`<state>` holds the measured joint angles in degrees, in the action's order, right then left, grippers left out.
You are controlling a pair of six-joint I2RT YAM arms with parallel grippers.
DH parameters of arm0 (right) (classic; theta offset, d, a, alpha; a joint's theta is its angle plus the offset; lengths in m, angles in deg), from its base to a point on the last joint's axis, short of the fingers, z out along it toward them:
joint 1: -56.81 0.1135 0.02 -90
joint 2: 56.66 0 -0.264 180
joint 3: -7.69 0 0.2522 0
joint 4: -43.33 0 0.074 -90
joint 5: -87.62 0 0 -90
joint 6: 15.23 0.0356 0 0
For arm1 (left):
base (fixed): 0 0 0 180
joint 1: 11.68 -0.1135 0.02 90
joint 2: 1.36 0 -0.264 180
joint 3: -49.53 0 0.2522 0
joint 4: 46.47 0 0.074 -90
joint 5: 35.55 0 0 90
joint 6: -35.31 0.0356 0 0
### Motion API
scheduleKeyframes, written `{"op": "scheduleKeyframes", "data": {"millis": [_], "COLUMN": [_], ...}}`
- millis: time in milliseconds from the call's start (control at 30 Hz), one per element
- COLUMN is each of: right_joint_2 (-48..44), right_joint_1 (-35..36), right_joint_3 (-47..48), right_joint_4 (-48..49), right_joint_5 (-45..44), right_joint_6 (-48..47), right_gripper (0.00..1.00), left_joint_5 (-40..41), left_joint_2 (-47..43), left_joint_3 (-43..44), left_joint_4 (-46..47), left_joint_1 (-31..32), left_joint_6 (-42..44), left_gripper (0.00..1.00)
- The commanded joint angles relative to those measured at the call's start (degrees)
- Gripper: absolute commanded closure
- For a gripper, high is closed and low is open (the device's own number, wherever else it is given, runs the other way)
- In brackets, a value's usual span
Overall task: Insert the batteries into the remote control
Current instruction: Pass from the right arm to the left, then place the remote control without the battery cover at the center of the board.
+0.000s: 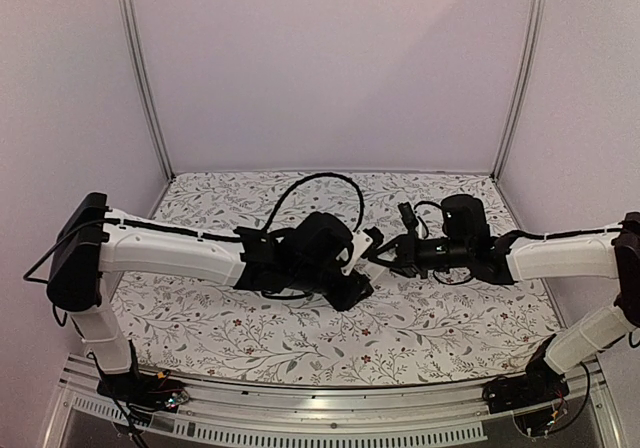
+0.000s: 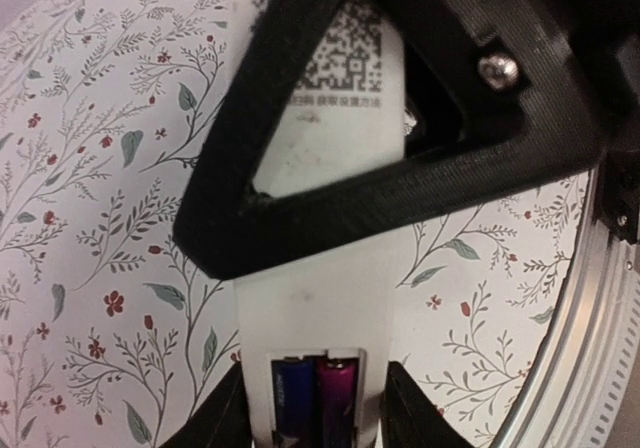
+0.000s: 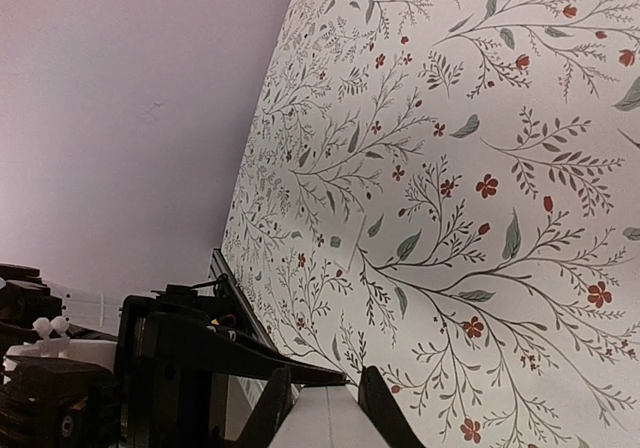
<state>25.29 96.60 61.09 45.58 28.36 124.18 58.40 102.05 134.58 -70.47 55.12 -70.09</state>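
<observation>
The remote control [image 2: 320, 308] is a white bar held above the table between both grippers; it also shows in the top view [image 1: 362, 245]. Its battery bay is open, and two batteries lie in it side by side, one blue [image 2: 293, 393] and one magenta [image 2: 338, 393]. My left gripper [image 2: 312, 413] is shut on the remote's sides at the bay. My right gripper [image 3: 320, 400] is shut on the remote's other end [image 3: 328, 426]. One of the right gripper's black fingers [image 2: 400, 198] crosses the remote over its QR label.
The floral tablecloth [image 1: 300, 338] covers the table. A small pale flat rectangle [image 3: 348, 246], perhaps the cover piece, lies on the cloth beyond the right gripper. The metal front rail [image 2: 590, 338] runs at the near edge. White enclosure walls stand on three sides.
</observation>
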Motion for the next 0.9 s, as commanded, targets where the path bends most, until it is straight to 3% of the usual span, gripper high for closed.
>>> {"op": "scheduleKeyframes", "data": {"millis": [0,167,233,300,433,500,867], "right_joint_2": [0.2,-0.7,-0.9,-1.0,-2.5,-4.2,-12.2], "right_joint_1": [0.5,0.5,0.5,0.0,-2.5,-4.2,-10.5], "right_joint_3": [-1.5,-2.2,-2.3,-2.7,-4.9,-6.0,-9.0], "right_joint_4": [4.0,4.5,4.5,4.1,3.6,2.1,-7.6], "right_joint_5": [0.9,1.1,1.4,1.6,2.1,2.2,2.4], "right_joint_6": [2.3,3.1,3.1,3.1,3.2,3.1,-1.8], "right_gripper": [0.94,0.88,0.73,0.5,0.32,0.29,0.28], "left_joint_5": [0.1,-0.8,-1.2,-1.4,-3.4,-6.8,-4.8], "left_joint_2": [0.9,0.8,0.5,0.3,0.2,0.9,10.9], "left_joint_3": [1.5,1.4,1.4,1.5,2.1,2.7,9.2], "left_joint_4": [-1.3,-2.9,-3.7,-5.2,-10.5,-14.0,-33.1], "left_joint_1": [0.0,-0.7,-0.9,-1.1,-2.4,-3.1,-3.9], "left_joint_6": [2.0,4.4,5.9,7.9,13.4,17.0,33.5], "left_gripper": [0.62,0.74,0.78,0.81,0.8,0.78,0.78]}}
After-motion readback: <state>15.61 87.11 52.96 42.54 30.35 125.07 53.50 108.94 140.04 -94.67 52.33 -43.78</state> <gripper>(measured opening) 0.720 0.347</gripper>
